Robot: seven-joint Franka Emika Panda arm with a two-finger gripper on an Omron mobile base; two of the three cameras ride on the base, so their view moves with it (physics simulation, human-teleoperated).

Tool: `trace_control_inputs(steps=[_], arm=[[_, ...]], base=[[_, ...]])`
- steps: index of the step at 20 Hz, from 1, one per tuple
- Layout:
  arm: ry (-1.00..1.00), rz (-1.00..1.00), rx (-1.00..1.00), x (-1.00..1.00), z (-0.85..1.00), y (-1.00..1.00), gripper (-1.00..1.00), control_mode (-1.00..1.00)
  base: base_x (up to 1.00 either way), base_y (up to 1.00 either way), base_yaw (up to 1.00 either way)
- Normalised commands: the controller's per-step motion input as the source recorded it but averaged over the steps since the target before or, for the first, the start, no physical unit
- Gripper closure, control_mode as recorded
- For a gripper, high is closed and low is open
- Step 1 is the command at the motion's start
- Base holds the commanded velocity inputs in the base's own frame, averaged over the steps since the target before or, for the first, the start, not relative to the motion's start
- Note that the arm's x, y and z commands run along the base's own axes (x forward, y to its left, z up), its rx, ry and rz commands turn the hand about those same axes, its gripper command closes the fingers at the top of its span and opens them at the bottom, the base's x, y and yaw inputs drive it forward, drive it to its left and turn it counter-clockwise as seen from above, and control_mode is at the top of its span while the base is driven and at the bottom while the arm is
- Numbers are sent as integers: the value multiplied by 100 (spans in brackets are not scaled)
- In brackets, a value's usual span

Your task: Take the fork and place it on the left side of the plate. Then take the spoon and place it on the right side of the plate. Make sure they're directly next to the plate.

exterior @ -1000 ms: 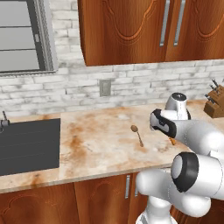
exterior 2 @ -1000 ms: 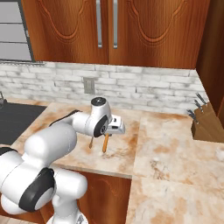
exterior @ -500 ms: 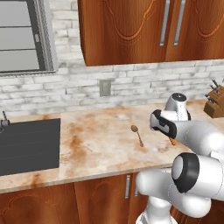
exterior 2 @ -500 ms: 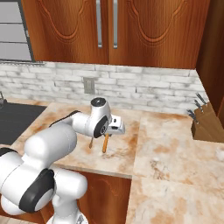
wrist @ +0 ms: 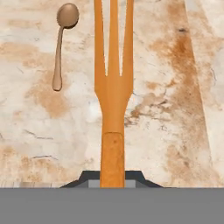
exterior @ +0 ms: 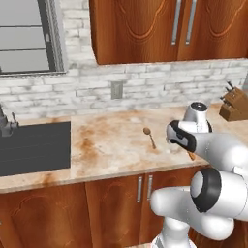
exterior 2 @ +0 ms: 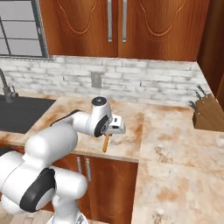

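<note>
1. we see the fork (wrist: 113,92) clamped by its handle in the fingers (wrist: 112,177), tines pointing away along the hand view, lifted off the desk (wrist: 175,109).
2. from the right base view the fork (exterior 2: 106,142) hangs below the fingers (exterior 2: 114,130), near the front edge of the desk (exterior 2: 127,144) — a short orange piece of it also shows under the arm in the left base view (exterior: 191,155).
3. the spoon (exterior: 149,137) lies flat on the marbled desk (exterior: 111,145), apart from the fork; in the hand view the spoon (wrist: 61,43) sits left of the tines.
4. off to the side we note a dark sink (exterior: 31,147) and a knife block (exterior 2: 208,114) — both well away from the fork.
</note>
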Motion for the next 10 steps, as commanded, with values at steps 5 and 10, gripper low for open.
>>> trace_control_inputs(steps=[5,10], arm=[[0,0,0,0,0,0,100,100],[0,0,0,0,0,0,100,100]], base=[[-31,43,69],[-8,24,94]])
